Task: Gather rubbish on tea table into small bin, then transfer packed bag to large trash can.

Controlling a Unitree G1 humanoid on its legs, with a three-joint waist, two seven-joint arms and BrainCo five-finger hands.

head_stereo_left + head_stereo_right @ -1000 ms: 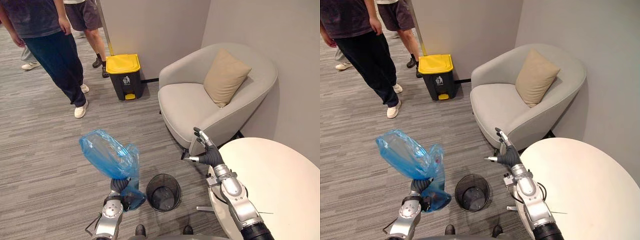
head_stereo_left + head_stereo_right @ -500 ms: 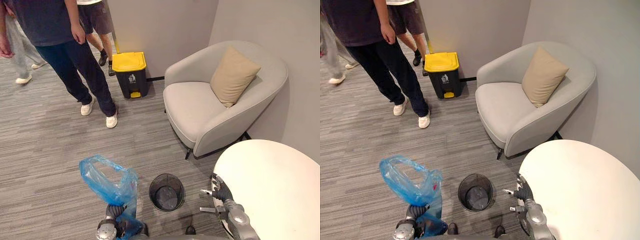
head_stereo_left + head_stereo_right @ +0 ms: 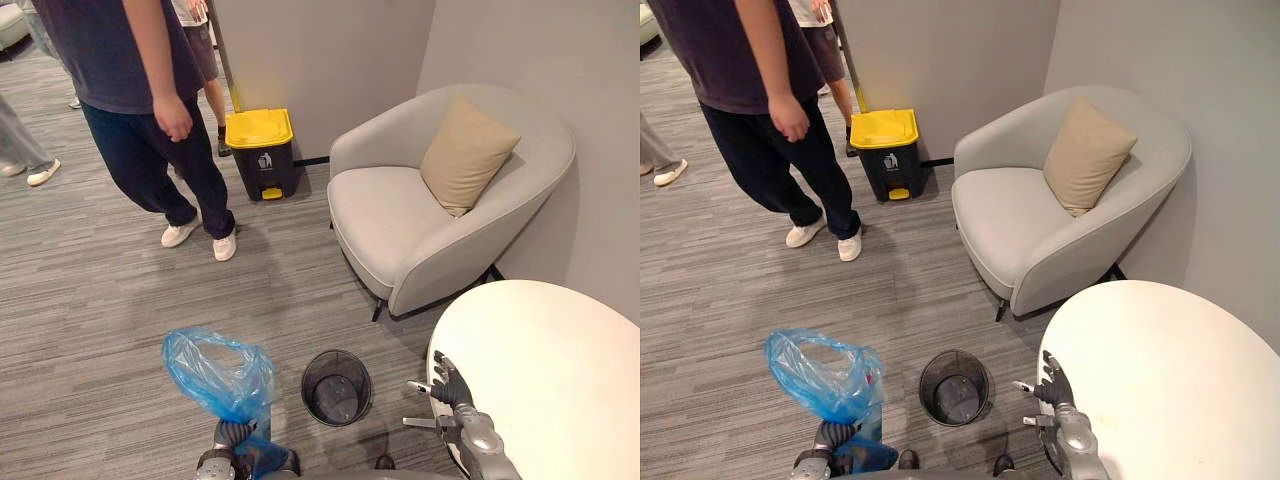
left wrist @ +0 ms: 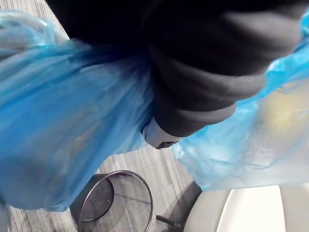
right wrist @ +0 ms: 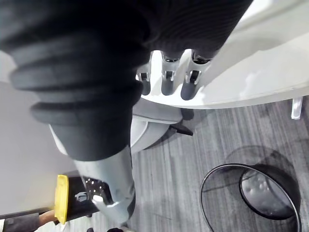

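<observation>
— Where is the blue bag seen?
— It is held up by its neck, which is gripped by the left hand; the fingers are closed round the bunched plastic. The bag is carried just beside the small bin, which is set on the carpet between the two arms.
— And how is the right hand held?
— It is kept open, with the fingers straight and nothing grasped, at the near edge of the white worktop.
— Where is the large trash can placed?
— It is set against the far wall, its yellow lid shut, well apart from the bag. An armchair with a tan cushion is placed to its right, and a person is seen standing to its left.
</observation>
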